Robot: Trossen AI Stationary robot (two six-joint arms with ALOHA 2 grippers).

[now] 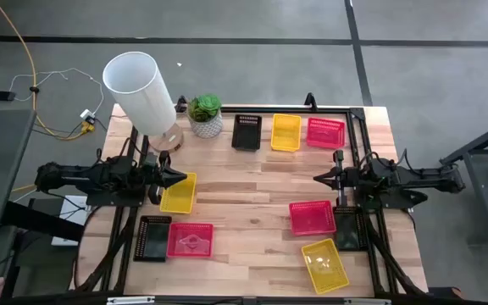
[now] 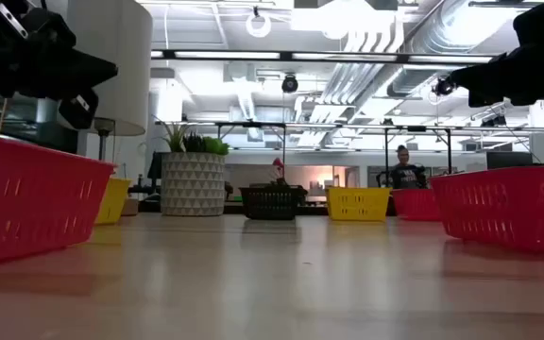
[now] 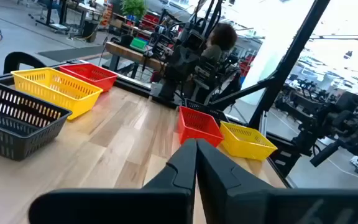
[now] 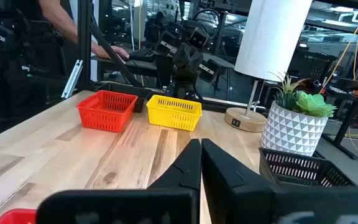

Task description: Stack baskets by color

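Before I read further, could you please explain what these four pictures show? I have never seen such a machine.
It is a robot with two dark arms at a wooden table. One picture looks straight down from above, one looks level across the table top, and two come from cameras on the arms' wrists.

From above, the left gripper is at the left side and the right gripper at the right. Both are shut and hold nothing.

On the table lie small mesh plastic baskets: a black one, a yellow one and a pink-red one in a row at the far edge, and others scattered nearer. None is stacked yet. A white pot with a green plant and a big white cylinder stand at the far left corner.
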